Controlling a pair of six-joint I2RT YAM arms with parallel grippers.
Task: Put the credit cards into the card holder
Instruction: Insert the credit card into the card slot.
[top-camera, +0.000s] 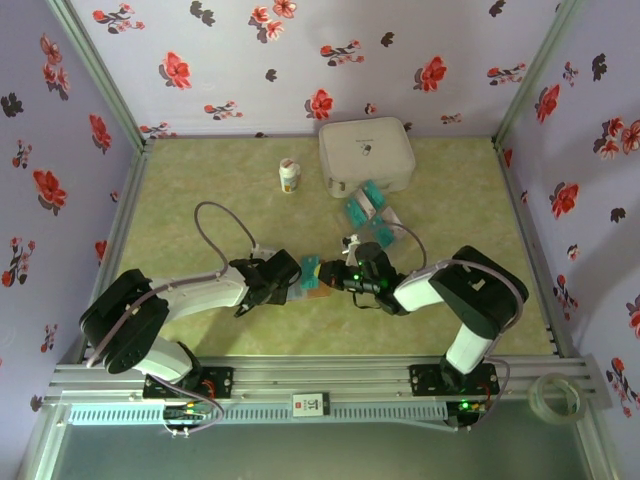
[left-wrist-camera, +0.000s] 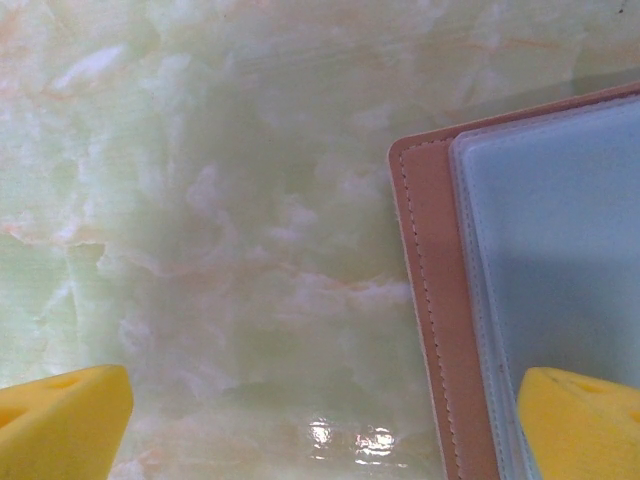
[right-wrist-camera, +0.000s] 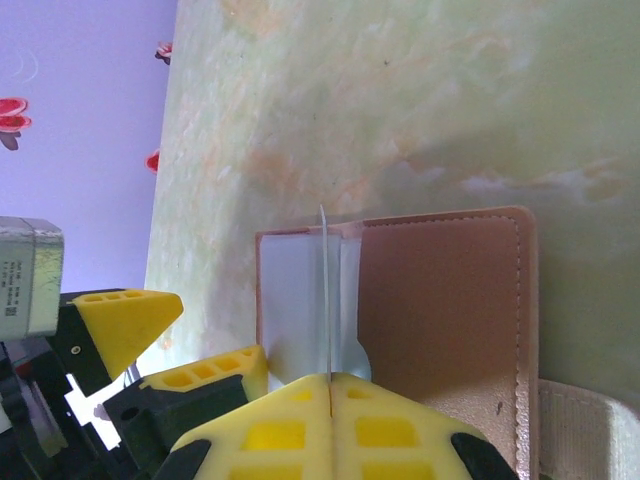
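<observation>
The brown card holder (top-camera: 318, 289) lies open on the table between my two grippers, its blue-grey inner pockets (left-wrist-camera: 550, 250) facing up. My right gripper (right-wrist-camera: 329, 378) is shut on a thin credit card (right-wrist-camera: 324, 290), seen edge-on, standing over the holder's pocket side (right-wrist-camera: 290, 300). From above, that teal card (top-camera: 310, 268) juts left from the right gripper (top-camera: 338, 276). My left gripper (left-wrist-camera: 320, 425) is open and low at the holder's left edge, one yellow fingertip (left-wrist-camera: 580, 420) over the pocket, the other (left-wrist-camera: 60, 420) over bare table. Several more credit cards (top-camera: 368, 213) lie farther back.
A big white rounded case (top-camera: 366, 155) sits at the back, a small white bottle (top-camera: 289, 176) left of it. A tape roll (top-camera: 558, 397) rests on the frame at the near right. Flowered walls close off the green marbled table (top-camera: 200, 200).
</observation>
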